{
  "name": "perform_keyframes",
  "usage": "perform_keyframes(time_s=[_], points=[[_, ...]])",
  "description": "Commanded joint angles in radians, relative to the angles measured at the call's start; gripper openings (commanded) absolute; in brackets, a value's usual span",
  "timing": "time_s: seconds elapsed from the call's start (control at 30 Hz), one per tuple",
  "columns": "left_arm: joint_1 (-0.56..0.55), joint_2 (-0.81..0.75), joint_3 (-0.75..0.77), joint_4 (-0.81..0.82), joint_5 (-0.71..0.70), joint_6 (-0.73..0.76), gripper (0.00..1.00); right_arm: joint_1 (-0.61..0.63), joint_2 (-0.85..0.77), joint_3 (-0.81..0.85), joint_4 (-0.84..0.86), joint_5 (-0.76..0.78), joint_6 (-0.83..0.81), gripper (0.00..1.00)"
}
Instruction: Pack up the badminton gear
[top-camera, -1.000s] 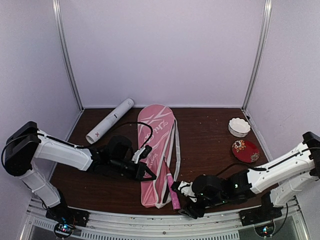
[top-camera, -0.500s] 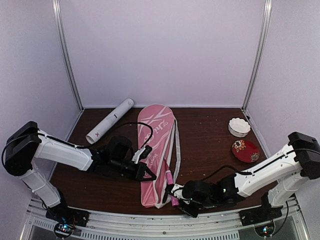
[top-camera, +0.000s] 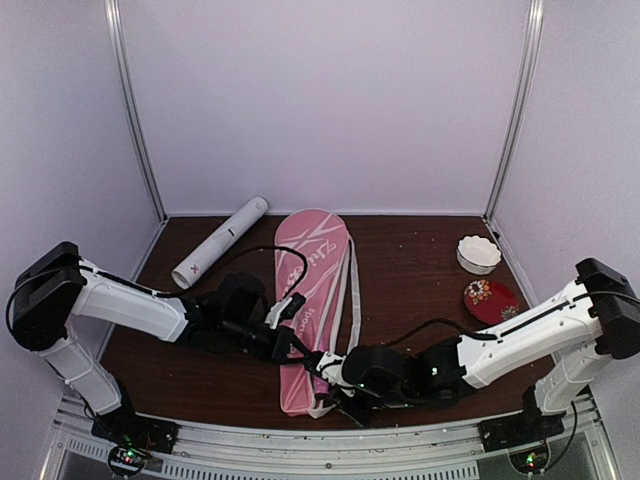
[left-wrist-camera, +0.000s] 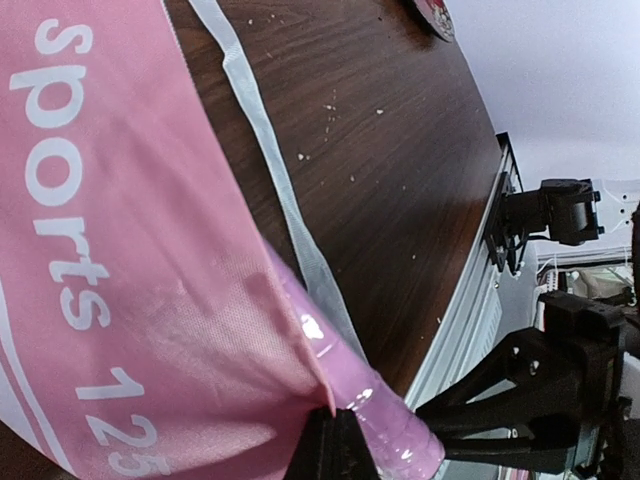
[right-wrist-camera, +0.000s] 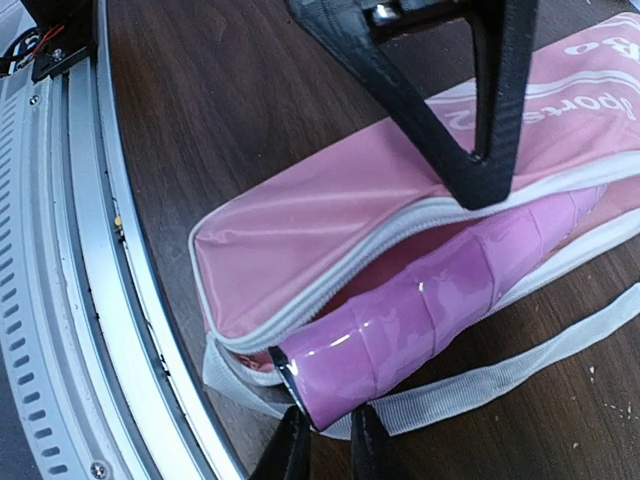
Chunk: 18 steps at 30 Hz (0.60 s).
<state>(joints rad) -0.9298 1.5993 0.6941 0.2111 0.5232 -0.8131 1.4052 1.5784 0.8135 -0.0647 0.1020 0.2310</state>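
Note:
The pink cover (top-camera: 312, 270) with white stripes lies lengthwise on the table. My left gripper (top-camera: 293, 345) is shut on the edge of its open mouth (left-wrist-camera: 335, 445) and holds the flap up. A pink racquet handle (right-wrist-camera: 450, 290) sticks out of that mouth, and the rest of the racquet is hidden inside. My right gripper (top-camera: 335, 385) is at the handle's butt end (right-wrist-camera: 327, 445). Its fingers are nearly closed, with the butt's corner at the narrow gap. Whether they pinch it does not show. The long white tube (top-camera: 220, 240) lies at the back left.
A white scalloped bowl (top-camera: 478, 254) and a small red patterned dish (top-camera: 490, 300) sit at the right. The cover's white strap (right-wrist-camera: 520, 375) trails on the wood beside the handle. The metal rail (right-wrist-camera: 90, 250) of the table's near edge runs just in front of the cover's mouth.
My right gripper has moved left to the cover's mouth and its jaws have narrowed. The racquet handle now sits deeper in the cover. The left arm has barely moved.

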Motion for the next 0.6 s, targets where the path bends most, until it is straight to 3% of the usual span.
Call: perform_keyframes(time_s=[0.0, 0.37, 0.57], points=[[-0.026, 0.005, 0.026, 0.060, 0.077, 0.012, 0.00, 0.000, 0.062, 0.061, 0.008, 0.032, -0.021, 0.15], [-0.041, 0.001, 0.001, 0.162, 0.137, -0.040, 0.00, -0.002, 0.166, 0.097, 0.037, 0.032, -0.020, 0.07], [-0.043, 0.028, -0.013, 0.196, 0.136, -0.070, 0.00, 0.000, 0.118, 0.039, 0.182, -0.013, -0.051, 0.09]])
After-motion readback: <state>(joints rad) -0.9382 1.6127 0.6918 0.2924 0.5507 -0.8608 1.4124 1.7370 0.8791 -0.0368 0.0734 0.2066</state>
